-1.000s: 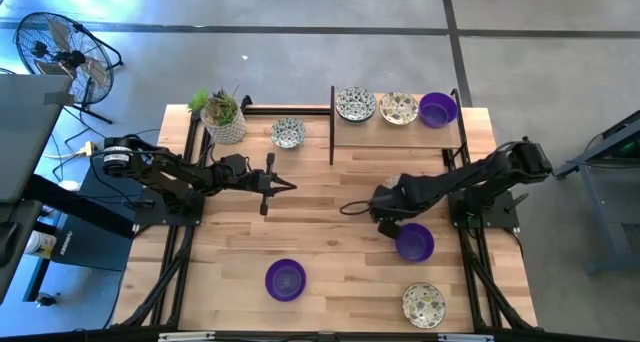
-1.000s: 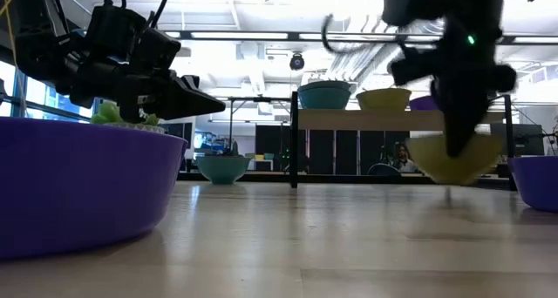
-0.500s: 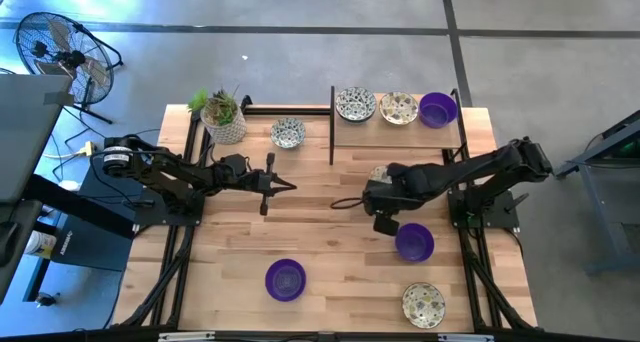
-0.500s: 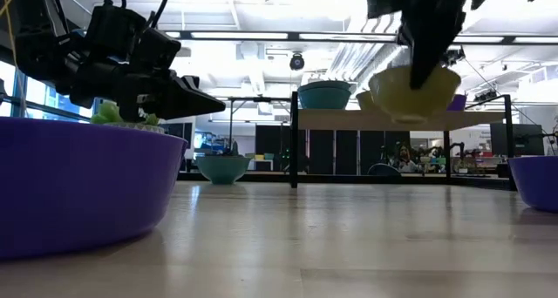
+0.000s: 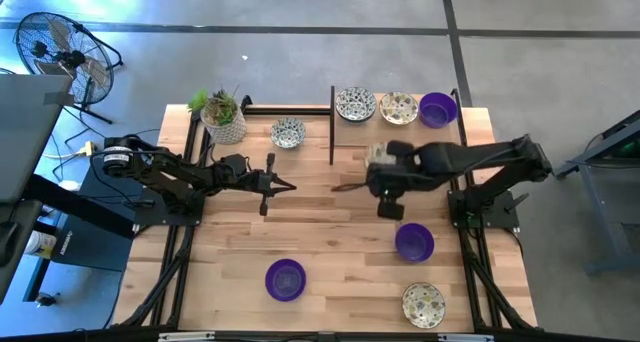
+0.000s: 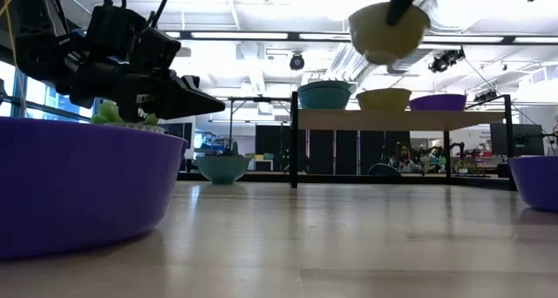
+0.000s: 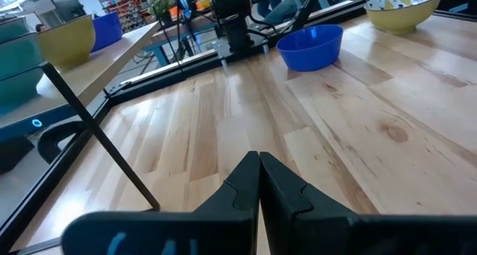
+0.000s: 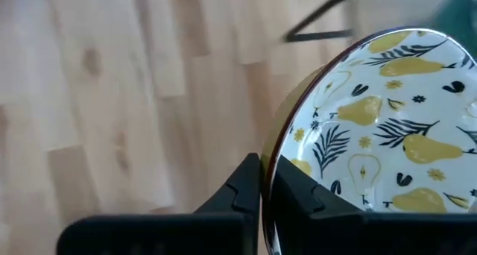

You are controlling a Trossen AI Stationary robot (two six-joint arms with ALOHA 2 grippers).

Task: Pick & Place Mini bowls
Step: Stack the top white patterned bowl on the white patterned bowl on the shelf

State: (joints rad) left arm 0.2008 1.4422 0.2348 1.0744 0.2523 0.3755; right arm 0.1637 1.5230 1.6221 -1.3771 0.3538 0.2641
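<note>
My right gripper [image 6: 399, 3] is high over the table's middle right, shut on a cream mini bowl [image 8: 387, 128] with yellow pears and dark leaves; the low view shows that bowl's pale underside [image 6: 388, 35]. In the high view the arm [image 5: 385, 177] partly hides the bowl. My left gripper [image 5: 290, 187] hovers shut over the table's left middle. Four mini bowls stand on a raised shelf [image 5: 397, 108]. One patterned bowl [image 5: 288, 133] sits near the plant. Two purple bowls [image 5: 285, 279] [image 5: 414, 242] and a patterned one [image 5: 423, 303] rest on the near half. My right gripper pinches the pear bowl by its rim [image 8: 270, 162], one finger [image 8: 298, 189] inside the bowl and the other outside. The fingers come from above. The bowl is lifted clear, well above shelf height, hanging below the fingers roughly mouth-up.
A white pot with a green plant [image 5: 224, 117] stands at the far left corner. The dark-framed shelf [image 5: 332, 132] fills the far right. Black rails run along both side edges. Bare wood lies between the two arms and in front of the shelf.
My right gripper has risen steeply and moved toward the far edge and the shelf, carrying the pear bowl from just above the table to above shelf height. It has stayed shut on the rim. The purple bowl it was over now shows fully.
</note>
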